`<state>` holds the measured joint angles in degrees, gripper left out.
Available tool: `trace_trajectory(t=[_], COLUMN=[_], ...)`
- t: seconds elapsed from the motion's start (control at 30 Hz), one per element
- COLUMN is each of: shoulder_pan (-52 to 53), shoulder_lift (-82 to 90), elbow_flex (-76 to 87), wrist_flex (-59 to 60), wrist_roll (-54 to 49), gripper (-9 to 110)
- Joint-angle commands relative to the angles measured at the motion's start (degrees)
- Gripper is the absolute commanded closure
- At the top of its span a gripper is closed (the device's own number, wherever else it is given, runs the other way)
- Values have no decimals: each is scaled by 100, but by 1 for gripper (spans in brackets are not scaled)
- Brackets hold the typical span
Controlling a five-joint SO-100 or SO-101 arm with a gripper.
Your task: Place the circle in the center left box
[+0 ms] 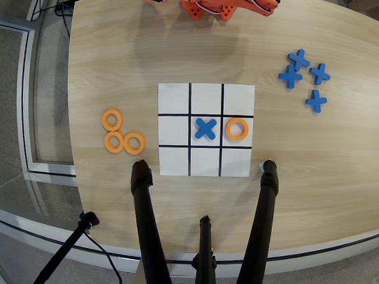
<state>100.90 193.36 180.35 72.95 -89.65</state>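
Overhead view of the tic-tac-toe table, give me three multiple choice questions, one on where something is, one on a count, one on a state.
1. Where does the orange ring on the paper grid lie?
A. the middle cell
B. the middle-row end cell at picture-right
C. a bottom corner cell

2. How many orange rings lie on the bare table at picture-left of the grid?
A. one
B. three
C. five

3. What is the state of the blue cross in the middle cell?
A. lying flat, free of the arm
B. held in the fingers
C. stacked on a ring

Answers:
1 B, it sits right of the cross, inside the black lines.
2 B, three rings cluster there.
3 A, nothing touches it.
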Motion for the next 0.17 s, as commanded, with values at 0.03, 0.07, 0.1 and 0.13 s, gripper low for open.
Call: trace_trajectory(t=[0.03,0.07,0.1,0.13], shoulder_pan=[0,0,0,0], shoulder_lift=[105,105,105,105], elbow_flex=[316,316,316,316], wrist_flex=[18,18,18,18], wrist_roll=[26,26,26,26], gripper=[101,101,101,101])
